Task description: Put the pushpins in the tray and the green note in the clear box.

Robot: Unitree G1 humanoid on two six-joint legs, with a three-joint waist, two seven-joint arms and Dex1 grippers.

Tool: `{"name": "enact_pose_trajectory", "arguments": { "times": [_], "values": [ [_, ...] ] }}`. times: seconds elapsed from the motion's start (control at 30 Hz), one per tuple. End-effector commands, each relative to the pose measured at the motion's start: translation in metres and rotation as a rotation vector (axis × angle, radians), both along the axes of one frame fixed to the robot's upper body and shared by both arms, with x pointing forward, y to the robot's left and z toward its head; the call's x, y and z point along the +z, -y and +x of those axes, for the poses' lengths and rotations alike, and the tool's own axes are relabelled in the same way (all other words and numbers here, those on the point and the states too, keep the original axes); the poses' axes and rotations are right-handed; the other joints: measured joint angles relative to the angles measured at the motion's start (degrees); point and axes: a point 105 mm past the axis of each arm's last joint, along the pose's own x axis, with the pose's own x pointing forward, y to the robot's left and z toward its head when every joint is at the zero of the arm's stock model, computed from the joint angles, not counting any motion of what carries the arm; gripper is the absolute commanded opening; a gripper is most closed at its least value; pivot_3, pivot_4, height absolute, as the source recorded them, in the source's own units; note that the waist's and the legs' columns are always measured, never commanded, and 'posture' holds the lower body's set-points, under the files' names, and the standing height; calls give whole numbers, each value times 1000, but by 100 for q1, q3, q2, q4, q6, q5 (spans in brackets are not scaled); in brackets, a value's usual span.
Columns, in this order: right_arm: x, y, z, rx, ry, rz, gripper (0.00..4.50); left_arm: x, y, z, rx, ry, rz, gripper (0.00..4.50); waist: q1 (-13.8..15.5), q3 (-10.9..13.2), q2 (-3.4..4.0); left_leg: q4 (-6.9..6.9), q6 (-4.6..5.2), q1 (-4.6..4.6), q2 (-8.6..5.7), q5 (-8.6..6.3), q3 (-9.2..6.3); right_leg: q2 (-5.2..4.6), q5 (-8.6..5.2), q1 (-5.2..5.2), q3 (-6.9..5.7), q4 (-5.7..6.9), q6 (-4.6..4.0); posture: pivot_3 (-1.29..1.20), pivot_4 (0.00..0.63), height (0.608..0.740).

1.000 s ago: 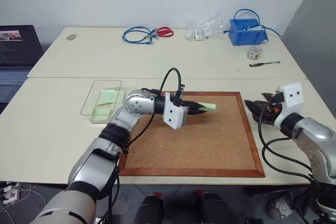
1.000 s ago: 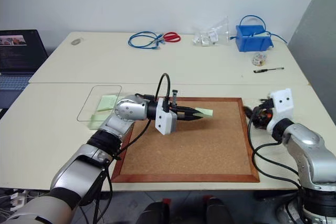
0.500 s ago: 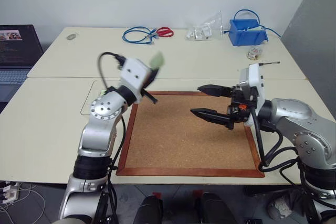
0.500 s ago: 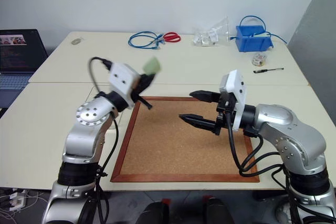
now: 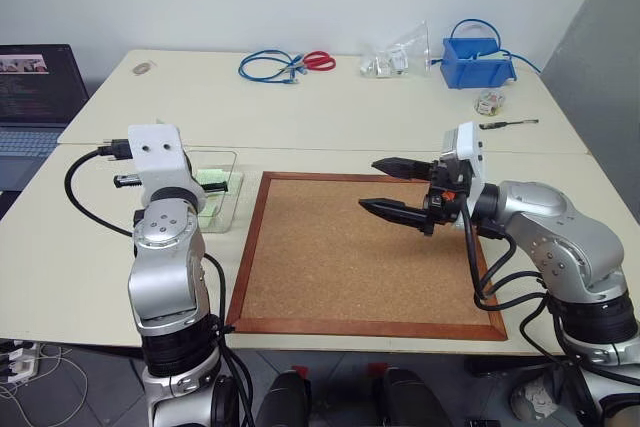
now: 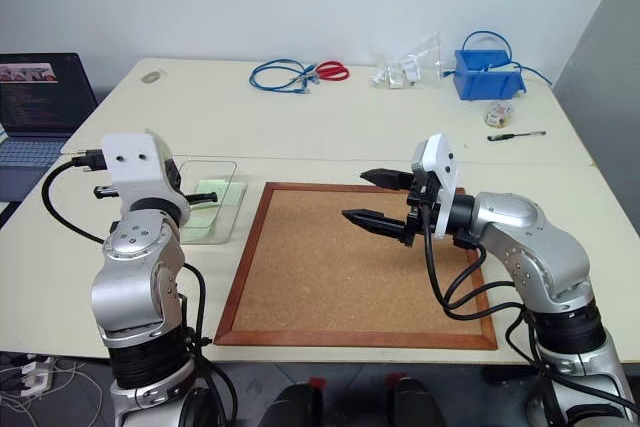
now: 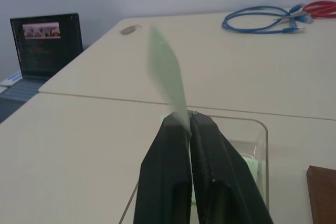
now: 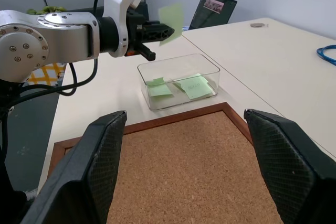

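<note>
My left gripper [image 7: 188, 119] is shut on the green note [image 7: 165, 72], which sticks up from its fingertips. It hovers level just above the clear box [image 8: 181, 98], seen from across the table with the green note [image 8: 170, 17] held over the box. Two other pale green notes [image 8: 195, 86] lie flat inside. The clear box [image 5: 232, 209] sits just left of the corkboard. My right gripper [image 5: 385, 187] is open and empty, pointing left above the corkboard's far right part. The pushpins and the tray are hidden or out of view.
The wood-framed corkboard [image 5: 350, 267] fills the table's front middle. Along the far side lie a blue cable [image 5: 268, 67], red scissors [image 5: 318, 60], a clear plastic bag [image 5: 395, 55], a blue bin [image 5: 478, 59] and a pen [image 5: 508, 124]. A laptop [image 5: 38, 87] stands far left.
My left gripper swung left off the corkboard with the green note and now points over the clear box. My right gripper came in from the right edge over the board, open.
</note>
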Motion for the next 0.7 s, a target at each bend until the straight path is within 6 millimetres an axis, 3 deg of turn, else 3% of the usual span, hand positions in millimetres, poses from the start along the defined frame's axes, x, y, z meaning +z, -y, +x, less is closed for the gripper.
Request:
{"name": "enact_pose_trajectory", "arguments": {
  "times": [0.03,0.37,0.57,0.7],
  "values": [
    [14,0,-4,3,51,9,3830,4,2,1,-12,19,-12,1167,0,0,0,0,0,0,0,0,0,0,0,0,0,0,0,0,150,740],
    [15,7,0,-50,57,-1,3830,5,1,3,-6,16,-1,3224,-2,0,-1,-1,0,0,0,0,1,0,0,0,0,-1,0,0,150,740],
    [0,21,12,-316,56,34,3830,14,59,-2,-368,98,31,4425,2,0,-1,-5,-3,-2,1,0,1,-3,0,0,0,-3,0,0,150,740],
    [-32,43,23,-649,36,27,3830,-3,82,-13,-470,77,13,4425,5,-4,-3,-8,-20,-3,4,9,4,-6,0,1,3,-11,0,0,150,740]
  ]
}}
